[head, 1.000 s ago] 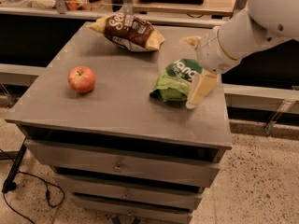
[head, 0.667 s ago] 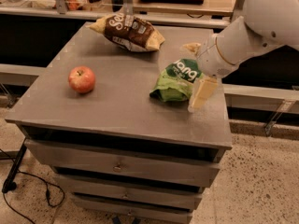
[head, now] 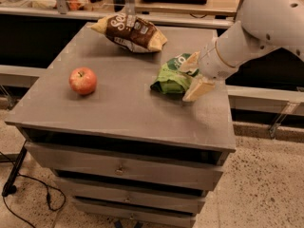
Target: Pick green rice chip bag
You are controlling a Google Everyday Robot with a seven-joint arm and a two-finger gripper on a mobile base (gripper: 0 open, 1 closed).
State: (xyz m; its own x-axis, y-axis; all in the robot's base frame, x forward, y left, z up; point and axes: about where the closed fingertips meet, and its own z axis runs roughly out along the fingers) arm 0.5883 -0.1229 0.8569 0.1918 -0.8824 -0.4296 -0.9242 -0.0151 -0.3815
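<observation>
- I am counting two snack bags on the top of the cabinet: one green bag (head: 172,77) and one brown-and-yellow bag (head: 133,32).
- I am counting one red apple (head: 83,80).
- I am counting one gray cabinet (head: 118,113) under all three.
- I am counting one claw (head: 184,83), mine, hanging at the green bag's right end, with its two fingers (head: 199,87) standing apart.

Apple (head: 83,80) sits left on the tabletop (head: 118,113), well apart from the rest. The other snack bag (head: 130,32) lies behind, near the far edge. The green rice chip bag (head: 172,77) lies right of centre, with the claw (head: 194,76) at its right end.
</observation>
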